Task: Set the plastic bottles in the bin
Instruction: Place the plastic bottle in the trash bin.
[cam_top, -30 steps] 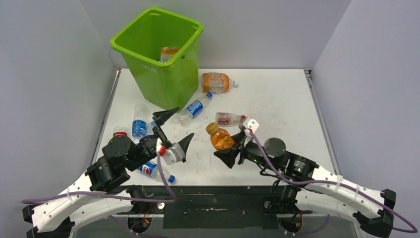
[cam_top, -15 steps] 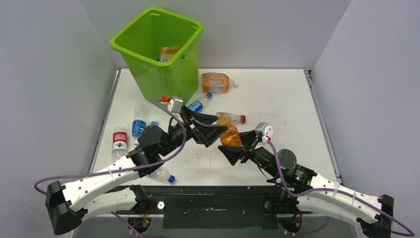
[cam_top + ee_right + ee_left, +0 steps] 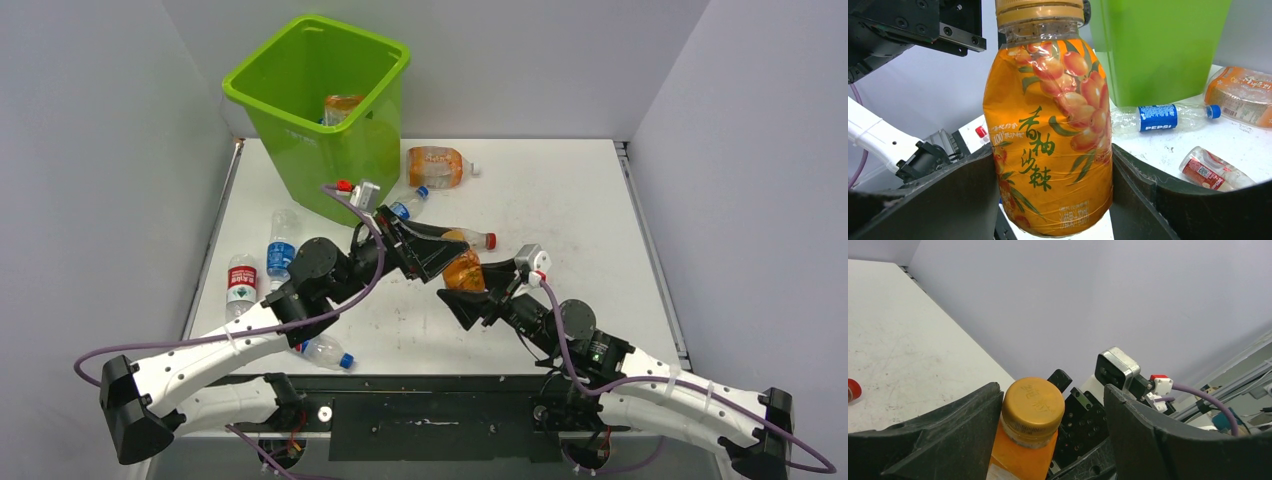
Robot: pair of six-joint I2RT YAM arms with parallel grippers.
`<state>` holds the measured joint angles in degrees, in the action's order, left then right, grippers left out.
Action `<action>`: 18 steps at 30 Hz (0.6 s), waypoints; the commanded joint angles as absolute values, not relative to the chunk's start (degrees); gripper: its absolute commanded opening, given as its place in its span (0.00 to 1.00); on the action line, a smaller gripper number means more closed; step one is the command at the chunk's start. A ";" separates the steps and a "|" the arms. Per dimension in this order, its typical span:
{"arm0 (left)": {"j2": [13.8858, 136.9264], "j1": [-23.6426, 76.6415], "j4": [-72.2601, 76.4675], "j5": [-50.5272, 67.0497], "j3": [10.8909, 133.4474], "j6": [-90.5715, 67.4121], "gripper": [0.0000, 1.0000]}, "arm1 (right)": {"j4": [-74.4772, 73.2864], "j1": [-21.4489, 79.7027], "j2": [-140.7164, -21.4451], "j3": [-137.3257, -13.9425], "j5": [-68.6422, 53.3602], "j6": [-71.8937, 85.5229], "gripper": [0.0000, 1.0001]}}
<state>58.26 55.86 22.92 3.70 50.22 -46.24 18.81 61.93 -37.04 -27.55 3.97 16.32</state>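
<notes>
Over table point(image 3: 560, 200), orange bottle point(image 3: 464, 271) points toward bin point(image 3: 330, 160)

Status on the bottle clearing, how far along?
Done: at least one bottle sits in the bin. In hand: the right gripper holds an orange bottle, its cap inside the open left gripper. Left: at least six loose bottles on the table.

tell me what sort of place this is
Probably a robot lab test cell: a white table boxed in by plain grey walls, a left arm and right arm bolted at its near edge, and bottles strewn near a green bin as a sorting exercise.
</notes>
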 commanded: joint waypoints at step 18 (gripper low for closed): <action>58.41 56.84 9.87 -2.17 59.50 -32.12 0.00 | 13.46 62.23 -36.37 -33.32 5.89 19.11 0.91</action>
